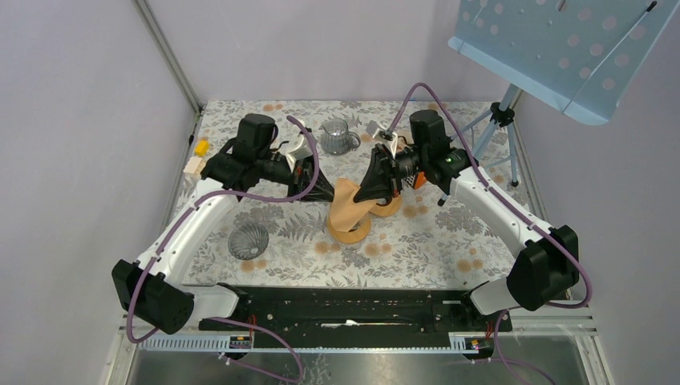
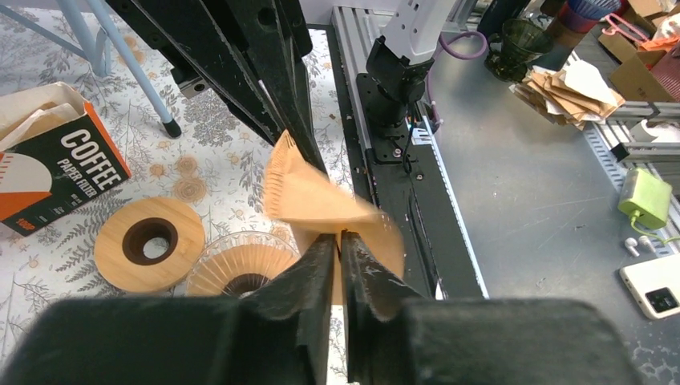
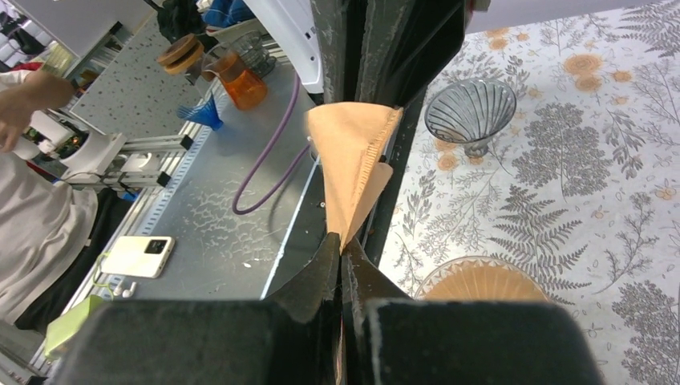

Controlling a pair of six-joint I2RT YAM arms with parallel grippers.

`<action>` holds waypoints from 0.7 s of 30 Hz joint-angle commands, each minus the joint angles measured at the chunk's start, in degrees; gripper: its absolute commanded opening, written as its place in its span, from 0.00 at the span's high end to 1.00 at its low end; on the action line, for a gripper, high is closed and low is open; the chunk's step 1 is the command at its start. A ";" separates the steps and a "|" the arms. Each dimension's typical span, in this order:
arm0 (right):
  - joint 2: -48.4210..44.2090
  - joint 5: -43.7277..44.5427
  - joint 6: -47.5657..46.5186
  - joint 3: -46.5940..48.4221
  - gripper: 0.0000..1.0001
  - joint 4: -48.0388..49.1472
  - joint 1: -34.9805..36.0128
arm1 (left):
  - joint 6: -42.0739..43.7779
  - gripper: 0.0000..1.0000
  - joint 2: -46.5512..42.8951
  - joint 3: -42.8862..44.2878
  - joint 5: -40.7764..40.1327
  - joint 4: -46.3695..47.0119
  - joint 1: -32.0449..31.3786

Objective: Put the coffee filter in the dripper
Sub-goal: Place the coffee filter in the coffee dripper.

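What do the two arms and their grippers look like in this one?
The left arm and right arm have white links, black joints and black bases. A purple cable runs along each. The right arm shows a small green light. The left gripper and right gripper are black, with tapered fingers.

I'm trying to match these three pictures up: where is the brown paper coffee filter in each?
Top external: coffee filter at the picture's centre.
Left wrist: coffee filter at centre, slightly blurred.
Right wrist: coffee filter at upper middle.
Shared landmark: the ribbed dripper, close by it in all three.
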 commanded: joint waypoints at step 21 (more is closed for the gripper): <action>-1.49 4.21 -7.61 2.92 1.00 -8.04 0.45 | -5.22 0.56 -0.64 -1.35 -1.50 7.55 -0.17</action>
